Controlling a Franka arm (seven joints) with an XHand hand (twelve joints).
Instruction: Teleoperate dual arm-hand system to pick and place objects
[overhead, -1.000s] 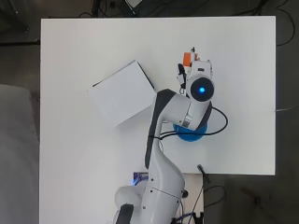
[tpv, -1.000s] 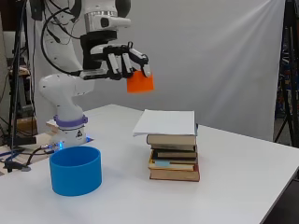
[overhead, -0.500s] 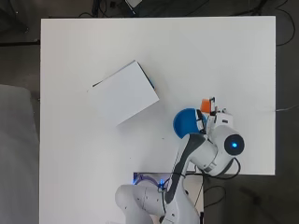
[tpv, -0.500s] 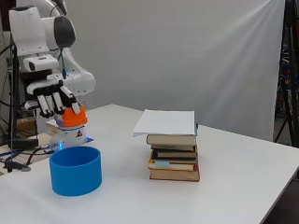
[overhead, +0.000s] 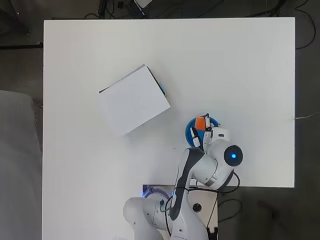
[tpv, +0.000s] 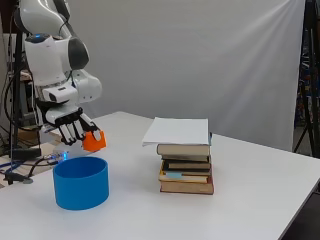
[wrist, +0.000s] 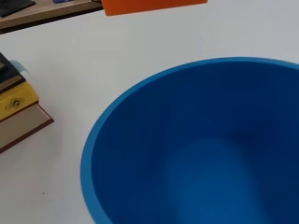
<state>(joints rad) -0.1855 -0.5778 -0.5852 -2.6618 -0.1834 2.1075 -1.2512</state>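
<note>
- My hand (tpv: 70, 125) is curled around the orange block (tpv: 94, 141), which hangs in the air just above the rim of the blue bowl (tpv: 81, 182), on the rim's far side in the side view.
- A second ago I held that block high over the table, well away from the bowl and nearer the stack of books (tpv: 184, 162); half a second ago I had swung it back to just beside the bowl.
- Now I have come left and down, so the block sits over the bowl's edge; from overhead the block (overhead: 201, 123) shows against the bowl's (overhead: 190, 131) blue rim.
- My wrist camera looks straight into the bowl's (wrist: 196, 149) open, bare inside, with the block (wrist: 149, 5) at the picture's edge.
- I judge the carry as nearly done: what remains is to bring the block a little further over the opening and let it go.
- The risk I see is releasing too early, so the block strikes the rim and tumbles onto the table (tpv: 260, 200).
- The books, topped by 1 white sheet (overhead: 133, 99), stand apart from the bowl and have not moved.
</note>
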